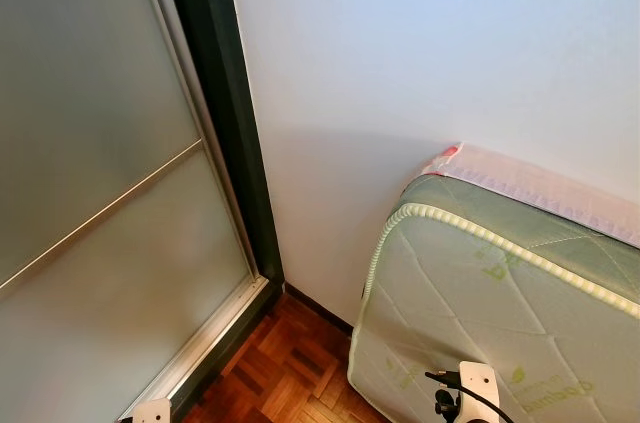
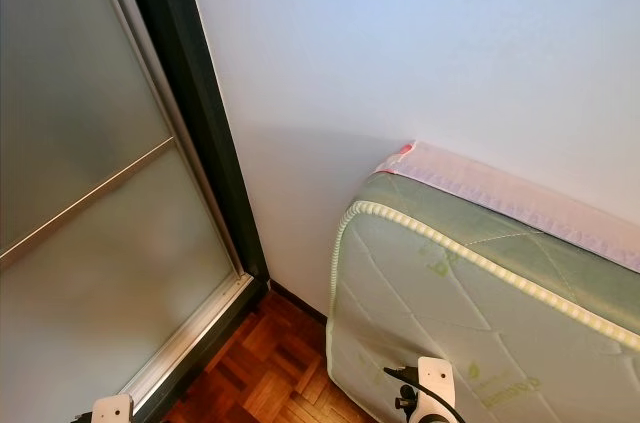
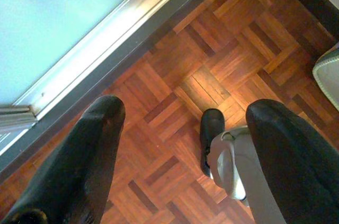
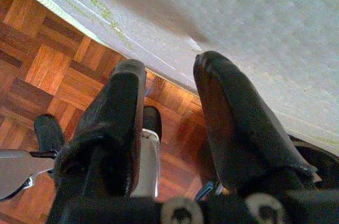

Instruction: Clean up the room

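Both arms hang low at my sides, with no loose item between or near the fingers. My left gripper is open above bare parquet floor, its black fingers wide apart. My right gripper is also open, with a narrower gap, and hangs close beside a pale green quilted mattress. In the eye views that mattress stands on its edge against the white wall. The top of my right wrist shows in front of it.
A frosted glass sliding door with a dark frame fills the left side; its metal track runs along the floor. Narrow parquet floor lies between door and mattress. My own foot is below the left gripper.
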Tool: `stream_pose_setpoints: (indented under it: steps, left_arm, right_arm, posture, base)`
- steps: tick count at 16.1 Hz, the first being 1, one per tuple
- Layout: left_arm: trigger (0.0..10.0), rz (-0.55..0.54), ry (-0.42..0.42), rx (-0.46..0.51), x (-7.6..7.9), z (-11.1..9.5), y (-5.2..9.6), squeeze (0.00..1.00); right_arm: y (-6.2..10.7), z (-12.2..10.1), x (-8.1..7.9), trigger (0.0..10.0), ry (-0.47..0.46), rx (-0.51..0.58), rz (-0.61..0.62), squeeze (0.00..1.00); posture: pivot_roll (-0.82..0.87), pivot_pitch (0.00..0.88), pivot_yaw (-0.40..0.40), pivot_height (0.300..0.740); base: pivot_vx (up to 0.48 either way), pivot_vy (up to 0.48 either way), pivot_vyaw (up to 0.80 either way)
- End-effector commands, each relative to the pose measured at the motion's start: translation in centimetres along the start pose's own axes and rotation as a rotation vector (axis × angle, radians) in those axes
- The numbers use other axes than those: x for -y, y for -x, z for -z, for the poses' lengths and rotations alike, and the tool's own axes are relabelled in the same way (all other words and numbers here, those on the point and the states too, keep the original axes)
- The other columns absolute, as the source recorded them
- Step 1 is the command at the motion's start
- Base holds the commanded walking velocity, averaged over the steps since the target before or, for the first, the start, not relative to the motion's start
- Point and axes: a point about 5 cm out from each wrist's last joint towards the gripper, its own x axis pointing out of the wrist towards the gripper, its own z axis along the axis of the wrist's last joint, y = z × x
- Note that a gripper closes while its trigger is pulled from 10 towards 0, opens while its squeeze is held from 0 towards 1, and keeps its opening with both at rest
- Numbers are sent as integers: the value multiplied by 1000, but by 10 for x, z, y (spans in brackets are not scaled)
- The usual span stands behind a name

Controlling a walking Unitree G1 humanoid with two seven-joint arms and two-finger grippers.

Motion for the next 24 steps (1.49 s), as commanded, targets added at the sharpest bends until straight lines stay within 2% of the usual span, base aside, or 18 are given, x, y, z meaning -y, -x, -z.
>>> stream_pose_setpoints:
  steps: [1,16,17,18,24]
  left_arm:
    - [10000,98,-63,9,32,-74,-27,0]
    - [10000,98,-63,9,32,-74,-27,0]
    - [10000,77,-69,-33,23,-53,-22,0]
    - [10000,70,-66,-49,19,-43,-20,0]
    - [10000,73,-67,-68,23,-40,-20,0]
  right_arm:
    - [-4,-25,28,10000,-176,-2,-42,0]
    - [-4,-25,28,10000,-176,-2,-42,0]
    - [-4,-22,28,10000,-172,-15,-55,0]
    - [-4,-21,27,10000,-167,-22,-60,0]
    - [-4,-22,27,10000,-165,-32,-81,0]
  posture:
    - [-85,0,31,740]
    - [-85,0,31,740]
    - [-88,0,37,740]
    - [-88,0,37,740]
    - [-88,0,37,740]
  base:
    - [0,0,0]
    - [0,0,0]
    - [0,0,0]
    - [0,0,0]
    - [0,0,0]
